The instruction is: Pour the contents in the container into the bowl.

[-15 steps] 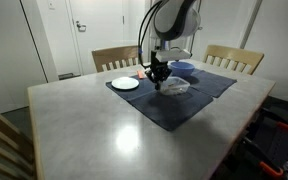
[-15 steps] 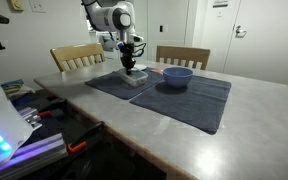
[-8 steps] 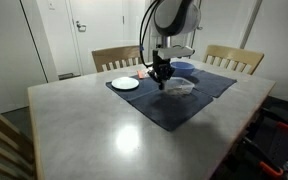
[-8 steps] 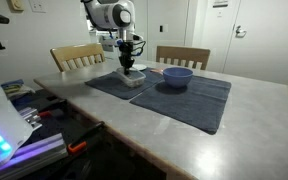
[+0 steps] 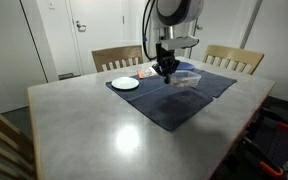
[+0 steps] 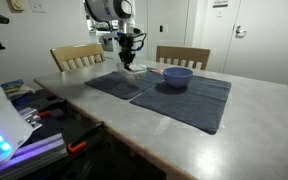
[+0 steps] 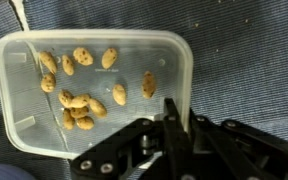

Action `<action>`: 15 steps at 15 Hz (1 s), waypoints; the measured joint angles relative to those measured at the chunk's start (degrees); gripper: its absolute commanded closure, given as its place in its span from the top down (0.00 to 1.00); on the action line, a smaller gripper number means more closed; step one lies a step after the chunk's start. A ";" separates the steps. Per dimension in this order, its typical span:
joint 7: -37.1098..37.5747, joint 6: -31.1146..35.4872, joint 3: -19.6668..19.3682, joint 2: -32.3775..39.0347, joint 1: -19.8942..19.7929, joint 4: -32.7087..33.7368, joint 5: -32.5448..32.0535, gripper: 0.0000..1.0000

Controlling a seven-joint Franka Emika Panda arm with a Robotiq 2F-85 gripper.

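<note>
Gripper (image 7: 177, 118) fingers narrow, pinched on 1 short rim of the clear container (image 7: 94, 95). Tan nut-like pieces (image 7: 76, 102) lie loose inside. In both exterior views the container hangs just above the dark mat (image 6: 184, 98), near the blue bowl (image 6: 177, 76). White plate (image 5: 125, 83) sits on a mat corner, apart.

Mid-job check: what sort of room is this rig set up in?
Probably a home dining room: a large table with dark cloth mats on it, wooden chairs drawn up behind it, and a white door in the wall.
</note>
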 measured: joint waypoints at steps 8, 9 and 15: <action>0.19 -6.76 -0.83 -3.48 -0.49 0.81 -3.22 0.02; 0.19 -7.45 -0.88 -3.95 -0.65 1.01 -3.61 0.02; -0.19 -8.94 -0.97 -6.23 -2.35 2.59 -6.53 0.02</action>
